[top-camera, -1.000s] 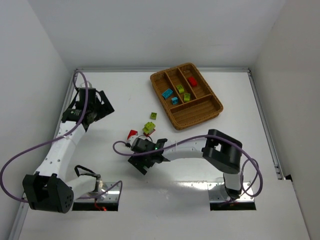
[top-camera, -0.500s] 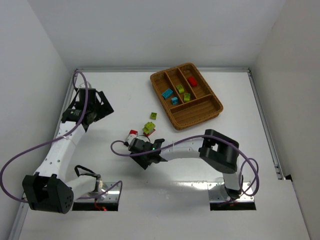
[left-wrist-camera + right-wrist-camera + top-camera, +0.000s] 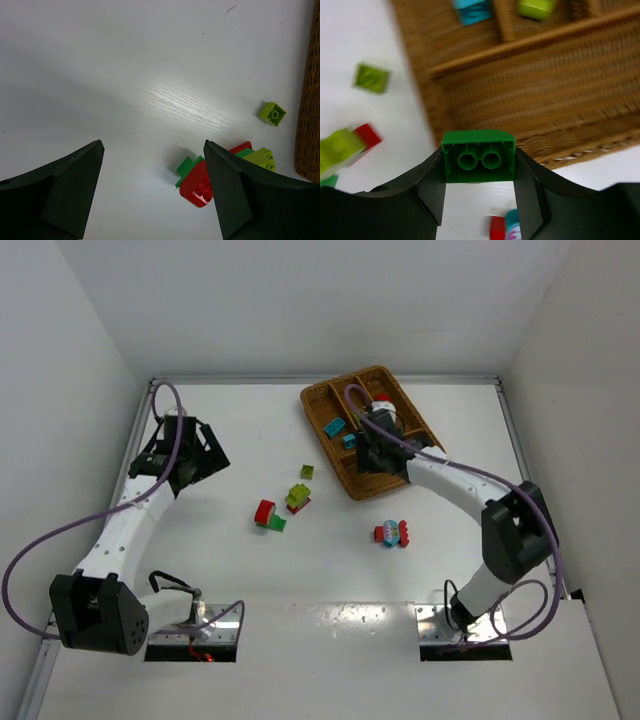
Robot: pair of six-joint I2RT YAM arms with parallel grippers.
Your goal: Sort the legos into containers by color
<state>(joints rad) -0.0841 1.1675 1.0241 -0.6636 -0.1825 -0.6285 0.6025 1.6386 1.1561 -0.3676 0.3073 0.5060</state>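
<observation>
My right gripper (image 3: 367,457) is shut on a dark green lego (image 3: 478,156) and holds it over the near-left edge of the wicker tray (image 3: 310,398), by the crosswise section (image 3: 545,95). Cyan legos (image 3: 334,427) and a yellow-green one (image 3: 536,7) lie in the long sections. My left gripper (image 3: 187,455) is open and empty at the far left. On the table lie a red and green clump (image 3: 197,182), a yellow-green and red clump (image 3: 298,498), a small yellow-green lego (image 3: 306,472) and a red and cyan clump (image 3: 392,533).
White walls close the table on the left, back and right. The right arm's forearm (image 3: 450,480) crosses over the tray's near right corner. The tray's edge (image 3: 310,100) shows at the right of the left wrist view.
My right arm has swung from the red clump at the table's middle up to the tray with the dark green lego. The red and cyan clump is uncovered. The left arm has barely moved.
</observation>
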